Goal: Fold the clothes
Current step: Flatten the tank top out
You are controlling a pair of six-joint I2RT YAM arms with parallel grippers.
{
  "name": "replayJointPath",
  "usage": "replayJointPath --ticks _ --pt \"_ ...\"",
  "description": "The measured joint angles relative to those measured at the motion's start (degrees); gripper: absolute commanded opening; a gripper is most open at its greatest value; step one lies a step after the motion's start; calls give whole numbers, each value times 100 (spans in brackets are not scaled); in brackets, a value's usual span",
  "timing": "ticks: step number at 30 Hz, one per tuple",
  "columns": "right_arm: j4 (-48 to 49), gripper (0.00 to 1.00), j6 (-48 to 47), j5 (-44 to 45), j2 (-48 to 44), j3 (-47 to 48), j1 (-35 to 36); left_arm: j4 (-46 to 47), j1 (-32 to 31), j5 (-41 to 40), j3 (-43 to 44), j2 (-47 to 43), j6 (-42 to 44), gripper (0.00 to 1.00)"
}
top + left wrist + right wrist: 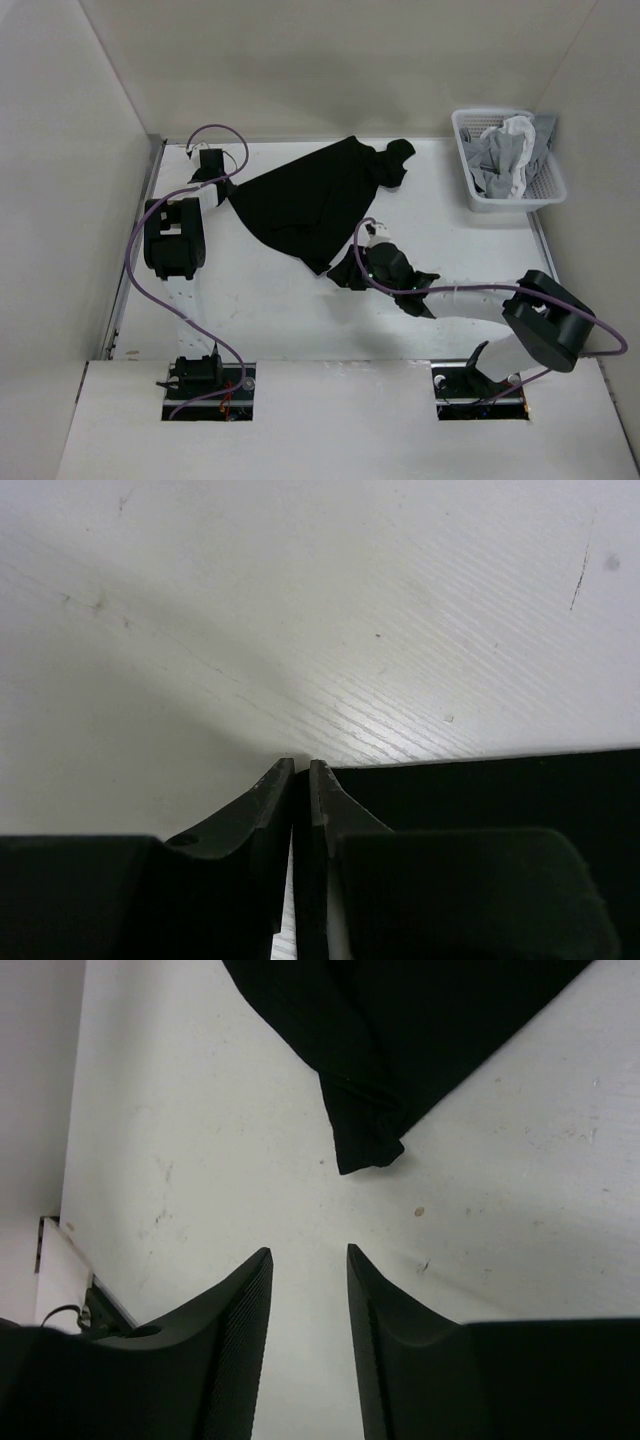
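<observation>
A plain black soft-fabric short-sleeved garment point(310, 200) lies spread and rumpled on the white tabletop point(280, 310), towards the back and middle. Its left corner reaches the left claw point(300, 768), and its lowest tip points at the right claw point(308, 1252).

In the left wrist view the left claw's jaws stand almost together, with only a thin slit between them. The cloth's straight edge runs off to the right from the right-hand finger. Whether any fabric is pinched between them I cannot tell.

The right claw is open with bare tabletop showing in its gap. The garment's folded tip lies just ahead of the fingertips, apart from them.

From above, the right claw's dark body merges with the black cloth near it, so the garment's outline there is hard to make out. One sleeve bunches at the far right end.

A white plastic slotted basket point(515, 202) holding light grey and white garments point(505, 150) sits at the back right corner, well apart from the black garment. Open tabletop lies in front of the garment, between the two arms. Walls close the left side and the back.
</observation>
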Motion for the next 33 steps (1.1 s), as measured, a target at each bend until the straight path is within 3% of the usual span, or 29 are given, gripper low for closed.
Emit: replayJointPath --ticks 8,13,19,24,26,29,33 --pt "-153 50 -2 236 -105 -81 -826 306 0 -48 -433 -195 -341 0" --pt "-431 52 -4 273 404 184 -1384 599 -9 -192 -1923 -1213 -901 0" --pt "-546 55 2 15 1222 717 -1506 894 -153 -455 -3849 -2658 -1609 0" --pt "-514 45 107 -337 1587 1056 -1574 1244 -227 -341 -5110 -3698 -2002 0" --pt "-542 35 164 -505 1749 1226 -1663 1270 -258 -269 -5466 -4061 -2072 0" --pt "-667 8 232 -774 2127 1652 -1851 1211 -367 -98 -5897 -4586 -2122 0" --pt "-970 1 282 -911 2328 2041 -2105 984 -452 199 -6159 -5117 -2124 0"
